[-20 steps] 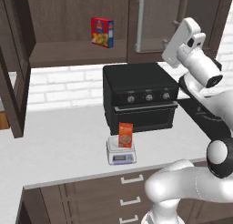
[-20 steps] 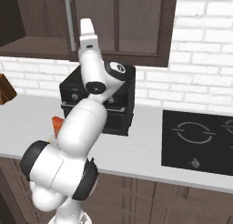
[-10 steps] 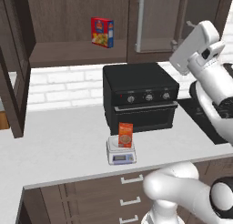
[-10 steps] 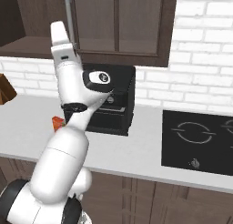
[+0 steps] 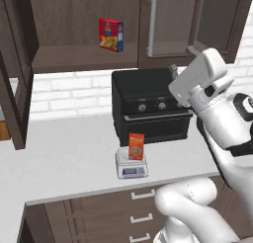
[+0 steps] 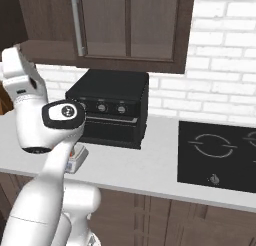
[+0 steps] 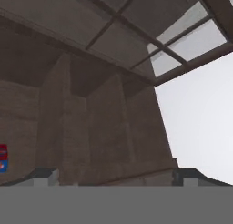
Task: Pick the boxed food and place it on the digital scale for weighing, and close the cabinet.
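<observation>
So the boxed food [image 5: 136,146] is sitting upright on the digital scale [image 5: 132,165], which is resting near the counter's [image 5: 59,158] front edge, just in front of the black oven [image 5: 150,108]. The gripper [image 7: 113,175] is hanging up by the cabinet [image 5: 79,24] with its jaws spread wide, holding nothing. The cabinet's left door [image 5: 12,79] is standing open, with a red-and-blue box [image 5: 111,34] sitting on its shelf.

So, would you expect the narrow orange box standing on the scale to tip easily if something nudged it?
Probably yes: the boxed food stands upright on its small end, tall and narrow. It looks like stiff, light card, so a nudge would likely topple it off the digital scale rather than slide it.
</observation>
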